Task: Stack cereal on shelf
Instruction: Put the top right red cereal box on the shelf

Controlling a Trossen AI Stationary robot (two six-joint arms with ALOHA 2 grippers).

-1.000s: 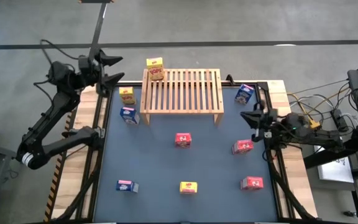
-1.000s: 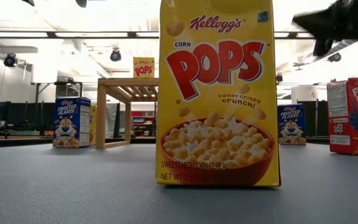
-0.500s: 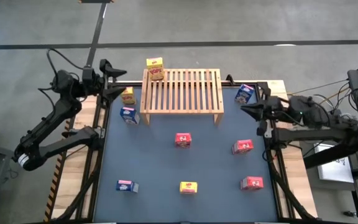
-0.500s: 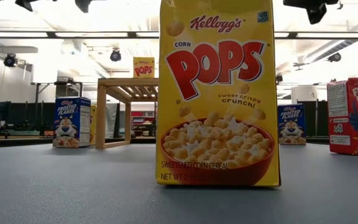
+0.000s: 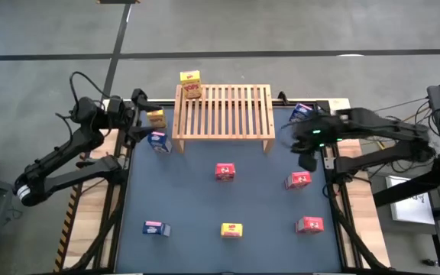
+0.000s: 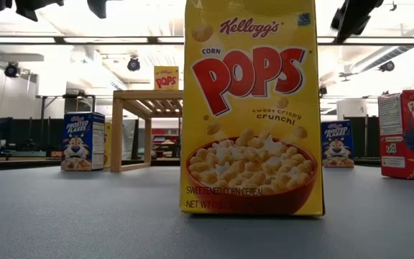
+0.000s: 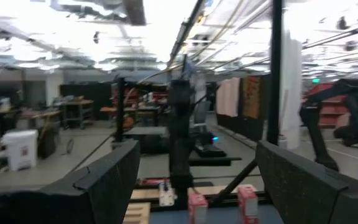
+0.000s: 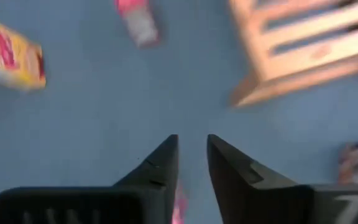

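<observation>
The shelf [image 5: 224,114] is a low light-wood slatted rack at the table's far middle. One yellow cereal box [image 5: 190,82] stands on its far left corner. Other cereal boxes stand on the blue mat: yellow [image 5: 156,118] and blue [image 5: 158,140] left of the shelf, blue [image 5: 301,112] to its right, several more nearer. My left gripper [image 5: 140,114] [image 7: 194,168] hangs open in the air beside the left yellow and blue boxes. My right gripper [image 5: 304,153] [image 8: 190,143] is raised, slanting down, a narrow gap between its fingers, nothing in it.
A red box [image 5: 224,171] stands mid-table, two more red ones [image 5: 299,179] [image 5: 310,224] at the right. A yellow box [image 5: 231,229] [image 6: 254,108] and a blue one [image 5: 154,228] stand near the front edge. Black frame rails run along both table sides.
My right gripper has tipped from level to slanting down over the mat. My left gripper has come down and toward the near edge, beside the left yellow and blue boxes. No box has moved.
</observation>
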